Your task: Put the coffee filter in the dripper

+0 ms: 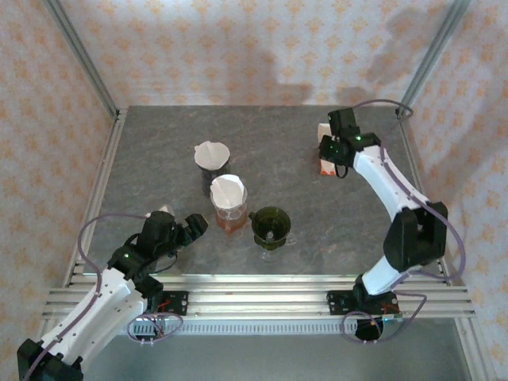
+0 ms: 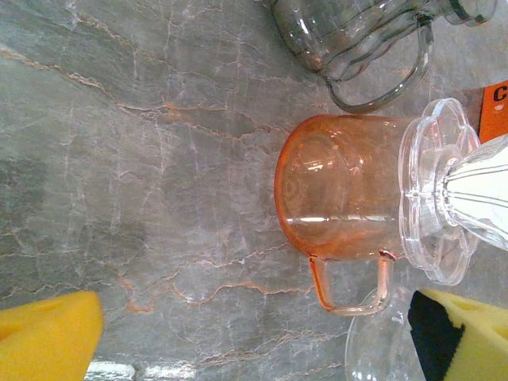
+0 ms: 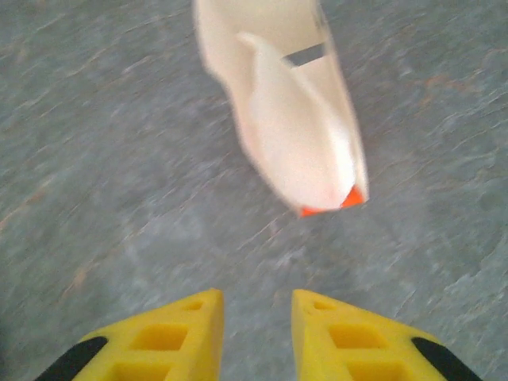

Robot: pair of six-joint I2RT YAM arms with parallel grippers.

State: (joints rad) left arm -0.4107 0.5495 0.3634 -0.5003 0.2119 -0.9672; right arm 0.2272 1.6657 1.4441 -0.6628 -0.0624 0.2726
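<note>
Near the desk's far right corner the right claw (image 3: 256, 305), fingers only a little apart and empty, hangs just short of the white coffee filter pack (image 3: 294, 119). The left claw (image 2: 254, 349), at the near edge, is wide open and empty.

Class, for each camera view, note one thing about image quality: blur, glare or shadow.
Right wrist: the white packet is smeared with blur, the yellow fingers sharper. Left wrist: crisp, with glints on the orange glass jug. Top external: soft arm shadows fall on the back wall.
</note>
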